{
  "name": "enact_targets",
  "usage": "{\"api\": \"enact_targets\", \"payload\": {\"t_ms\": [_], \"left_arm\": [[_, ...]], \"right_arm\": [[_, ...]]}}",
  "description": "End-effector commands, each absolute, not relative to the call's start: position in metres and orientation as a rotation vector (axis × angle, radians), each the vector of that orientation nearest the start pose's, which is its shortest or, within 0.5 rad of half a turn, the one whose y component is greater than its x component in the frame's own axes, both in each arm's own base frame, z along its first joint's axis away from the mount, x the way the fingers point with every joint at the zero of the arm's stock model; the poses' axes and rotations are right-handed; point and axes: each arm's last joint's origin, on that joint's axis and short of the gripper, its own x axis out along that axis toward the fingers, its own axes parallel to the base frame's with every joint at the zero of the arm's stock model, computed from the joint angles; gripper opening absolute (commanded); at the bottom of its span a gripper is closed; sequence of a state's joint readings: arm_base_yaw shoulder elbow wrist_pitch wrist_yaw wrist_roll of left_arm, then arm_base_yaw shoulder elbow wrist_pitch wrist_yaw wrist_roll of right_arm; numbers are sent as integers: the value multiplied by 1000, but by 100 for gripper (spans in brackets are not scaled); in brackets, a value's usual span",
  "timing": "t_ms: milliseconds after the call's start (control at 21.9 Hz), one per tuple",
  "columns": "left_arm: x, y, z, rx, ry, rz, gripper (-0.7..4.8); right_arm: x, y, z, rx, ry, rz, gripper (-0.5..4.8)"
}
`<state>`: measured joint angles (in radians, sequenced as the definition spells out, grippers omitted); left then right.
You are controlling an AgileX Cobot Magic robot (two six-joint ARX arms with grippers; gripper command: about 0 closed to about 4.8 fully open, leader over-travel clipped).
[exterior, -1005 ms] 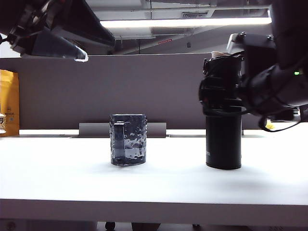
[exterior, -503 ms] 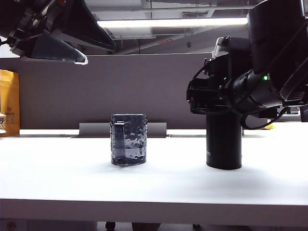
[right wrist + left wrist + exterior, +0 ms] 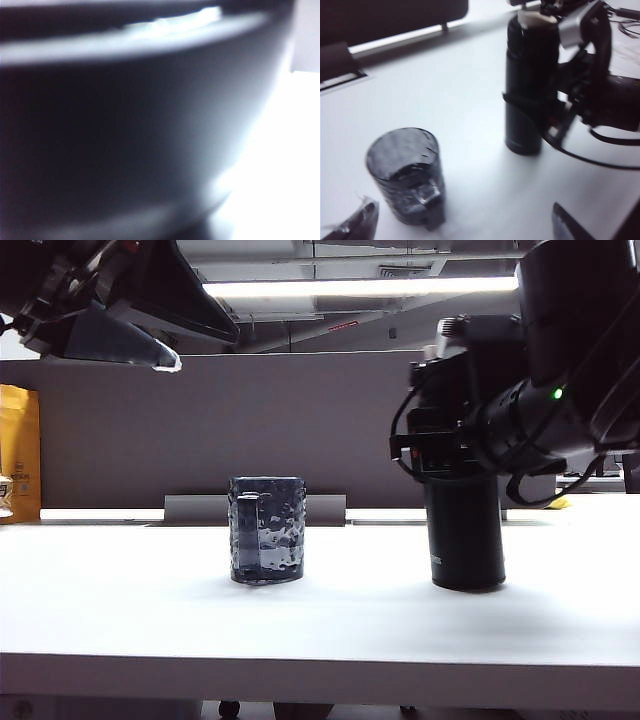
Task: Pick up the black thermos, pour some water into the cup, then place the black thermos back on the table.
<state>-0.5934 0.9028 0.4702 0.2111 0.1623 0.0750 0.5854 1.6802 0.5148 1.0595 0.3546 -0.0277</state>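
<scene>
Black thermos (image 3: 466, 540) upright, right pincer (image 3: 440, 455) around it, grip unclear, left pincer (image 3: 460, 222) spread above cup (image 3: 266, 529)

No legible text anywhere.

The tall slim black cylindrical thermos (image 3: 465, 540) stands on the wide white table (image 3: 320, 625), between the right gripper's (image 3: 440, 455) fingers. The short dimpled glass cup (image 3: 267, 530) sits below the raised left gripper's (image 3: 460, 222) fingers, well apart from the thermos

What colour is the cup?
Dark blue-grey dimpled glass cup, clearest in the exterior view.
</scene>
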Motion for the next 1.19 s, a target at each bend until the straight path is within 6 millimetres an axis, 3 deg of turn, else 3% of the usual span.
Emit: {"api": "enact_targets", "payload": {"t_ms": [46,229,320,457,594,823,1143,1188], "left_arm": [[168,-109,251,104,108,-691,479],[179,-106,251,111,149,-653,479],[193,-114,252,158,198,-678,479],[221,-130,252,247,401,-695,479],[235,-137,256,266,441,-653,479],[236,-137,258,309,426,-643,479],[236,-136,257,313,437,-636,479],[236,-136,256,315,448,-637,479]], "right_arm": [[263,166,205,-169,-8,317,143],[296,188,253,-413,-68,398,143],[315,200,263,-555,-125,388,143],[339,214,255,-824,-166,375,143],[353,211,238,-991,-178,398,138],[366,202,218,-1240,-242,494,134],[366,203,219,-1417,-327,489,133],[365,204,219,-1466,-363,504,102]]}}
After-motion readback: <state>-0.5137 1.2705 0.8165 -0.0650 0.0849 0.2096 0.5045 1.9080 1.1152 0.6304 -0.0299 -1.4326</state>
